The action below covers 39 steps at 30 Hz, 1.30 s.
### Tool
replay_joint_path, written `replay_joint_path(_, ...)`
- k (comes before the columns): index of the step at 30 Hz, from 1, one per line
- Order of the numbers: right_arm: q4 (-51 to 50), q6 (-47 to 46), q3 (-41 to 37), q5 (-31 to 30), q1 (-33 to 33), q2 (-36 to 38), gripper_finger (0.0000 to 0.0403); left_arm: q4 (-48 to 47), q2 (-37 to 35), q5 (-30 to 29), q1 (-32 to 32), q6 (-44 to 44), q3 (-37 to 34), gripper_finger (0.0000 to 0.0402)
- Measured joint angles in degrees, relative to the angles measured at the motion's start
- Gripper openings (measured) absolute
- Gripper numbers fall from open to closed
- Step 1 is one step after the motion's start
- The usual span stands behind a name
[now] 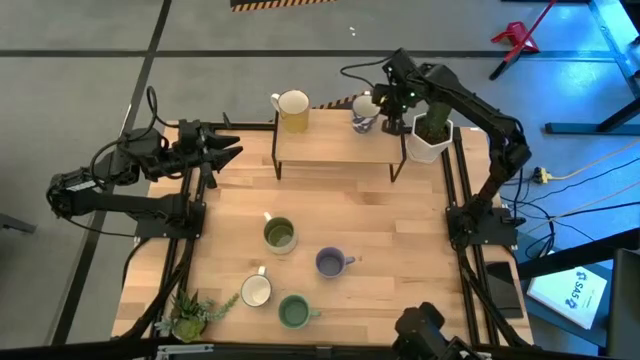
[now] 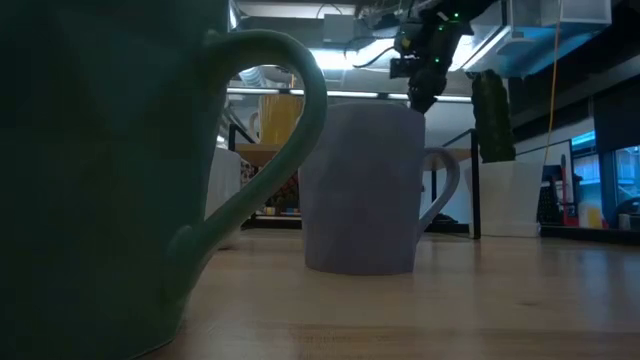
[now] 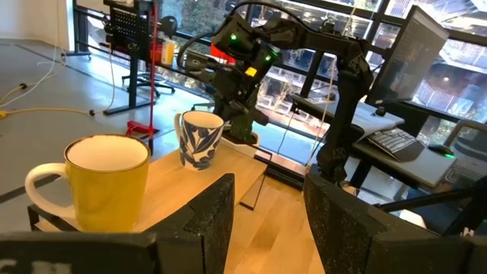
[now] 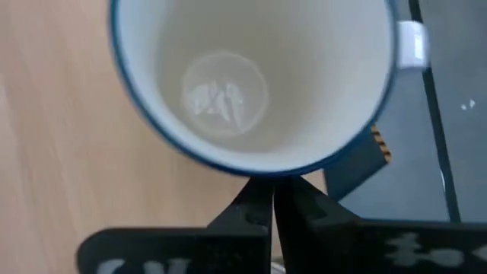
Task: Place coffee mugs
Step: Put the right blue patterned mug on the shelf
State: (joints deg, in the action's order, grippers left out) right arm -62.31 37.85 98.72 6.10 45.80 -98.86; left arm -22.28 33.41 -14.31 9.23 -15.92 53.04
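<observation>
A raised wooden shelf (image 1: 335, 148) stands at the table's far edge. On it stand a yellow mug (image 1: 292, 110) and a white mug with a blue leaf pattern (image 1: 364, 114). My right gripper (image 1: 392, 120) is shut and points steeply down, right beside this mug (image 4: 251, 84) on the side toward the table's right edge. My left gripper (image 1: 228, 150) waits open and level at the far left, touching nothing. An olive mug (image 1: 279, 235), a purple-blue mug (image 1: 331, 262), a white mug (image 1: 256, 290) and a green mug (image 1: 294, 311) stand upright on the tabletop. My right gripper comes from above with its shut fingertips (image 4: 274, 199) just outside the blue rim (image 4: 262, 169) of the patterned mug. Nothing is between the fingers. Whether they touch the rim I cannot tell. The mug stands upright on the shelf.
A white pot with a cactus (image 1: 430, 135) stands just right of the shelf, close to my right arm. A small potted plant (image 1: 190, 315) sits at the near left corner. In the low view the green mug (image 2: 100, 170) and the purple-blue mug (image 2: 365, 190) block most of the table.
</observation>
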Motion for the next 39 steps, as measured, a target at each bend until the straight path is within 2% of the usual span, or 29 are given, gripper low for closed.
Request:
replay_joint_path(5, 2.35, -0.01, 0.02, 0.41, -2.52, -2.69, 0.0, -0.02, 0.0, -0.02, 0.0, 0.0, 0.0, 0.0153)
replay_joint_path(11, 7.87, -0.02, 0.02, -3.6, -5.09, -3.42, 0.0, -0.02, 0.02, -0.02, 0.0, 0.02, 0.0, 0.0153)
replay_joint_path(18, 12.58, -2.73, 0.02, -2.54, -4.96, -3.64, 0.0, -0.02, 0.0, -0.02, 0.0, 0.02, 0.0, 0.0153)
replay_joint_path(22, 15.44, -2.98, 0.02, -4.44, -4.96, -3.93, 0.0, -0.02, 0.01, 0.01, 0.0, 0.04, 0.0, 0.0153)
replay_joint_path(24, 15.03, -3.04, 0.29, -5.12, -5.19, -3.8, 0.0, -0.02, 0.02, -0.01, 0.0, 0.04, 0.0, 0.0153)
replay_joint_path(29, 12.86, -3.09, 3.57, -11.56, -8.05, -0.22, 0.0, -0.04, 0.0, 0.01, 0.02, 0.07, 0.0, 0.0153)
replay_joint_path(36, 6.15, -7.65, 4.51, -11.33, -15.81, 2.6, 0.0, -0.04, 0.0, 0.01, 0.0, 0.09, 0.0, 0.0153)
replay_joint_path(39, 7.74, -7.64, 3.47, -12.91, -18.74, 2.18, 0.0, -0.04, 0.02, 0.01, 0.0, 0.09, 0.0, 0.0153)
